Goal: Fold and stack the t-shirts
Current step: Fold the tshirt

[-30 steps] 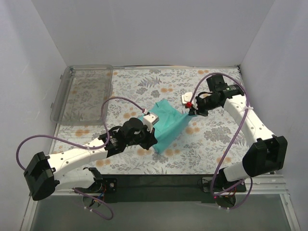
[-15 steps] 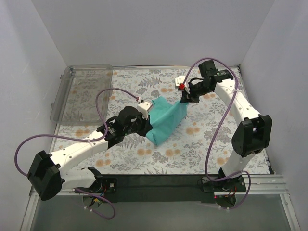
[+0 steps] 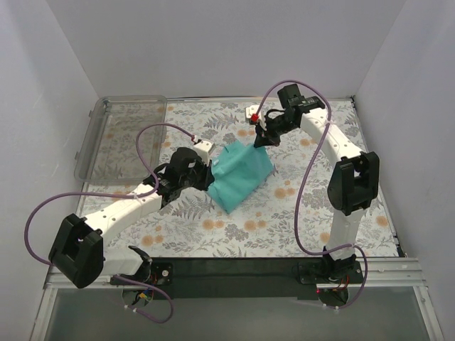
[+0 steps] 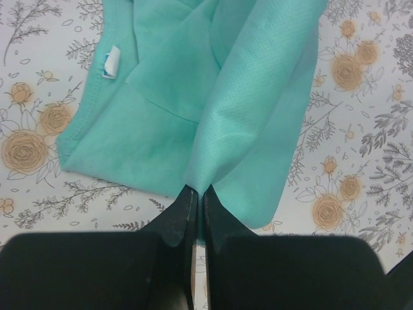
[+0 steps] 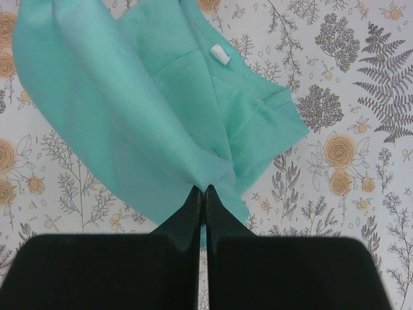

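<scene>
We show one plain teal-green soft fabric t-shirt (image 3: 242, 176) lying bunched near the middle of the floral-patterned counter (image 3: 306, 206), slightly toward its far edge; it is held at two opposite ends. The black two-finger left gripper (image 3: 211, 172) meets the t-shirt at the end nearer the counter's left edge; in the left wrist view, the left gripper (image 4: 197, 191) has its fingers pressed together on a raised fold of the t-shirt (image 4: 245, 97). The black right gripper (image 3: 261, 141) meets the end nearer the far edge; in the right wrist view, the right gripper (image 5: 201, 190) likewise pinches a gathered fold of the t-shirt (image 5: 110, 103), its fingers almost touching. We note a small white tag (image 4: 111, 62) at the neckline; the same tag (image 5: 221, 55) shows in the right wrist view. A clear rectangular plastic bin (image 3: 121, 135) sits at the far left corner of the counter, well apart from the t-shirt.
</scene>
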Tool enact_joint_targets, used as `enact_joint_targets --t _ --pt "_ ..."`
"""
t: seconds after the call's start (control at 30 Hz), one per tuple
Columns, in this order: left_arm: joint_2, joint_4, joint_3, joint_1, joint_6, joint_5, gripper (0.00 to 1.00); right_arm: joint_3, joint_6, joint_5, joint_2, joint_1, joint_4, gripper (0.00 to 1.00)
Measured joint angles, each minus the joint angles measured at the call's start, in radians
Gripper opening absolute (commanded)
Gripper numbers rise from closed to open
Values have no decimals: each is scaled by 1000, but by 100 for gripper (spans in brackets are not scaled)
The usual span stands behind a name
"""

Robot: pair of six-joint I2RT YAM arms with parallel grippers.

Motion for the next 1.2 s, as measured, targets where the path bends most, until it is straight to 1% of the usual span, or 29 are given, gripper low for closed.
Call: enact_joint_targets --t 0.23,0.63,0.93,1.2 --pt "41 38 0 56 0 1 0 61 53 0 53 6 32 1" --pt "121 45 0 108 3 -17 0 112 125 10 185 41 99 1" --pt "170 58 -1 136 7 -49 0 132 196 27 226 65 169 1" --pt "181 75 -13 150 7 -96 0 132 294 47 261 77 258 1"
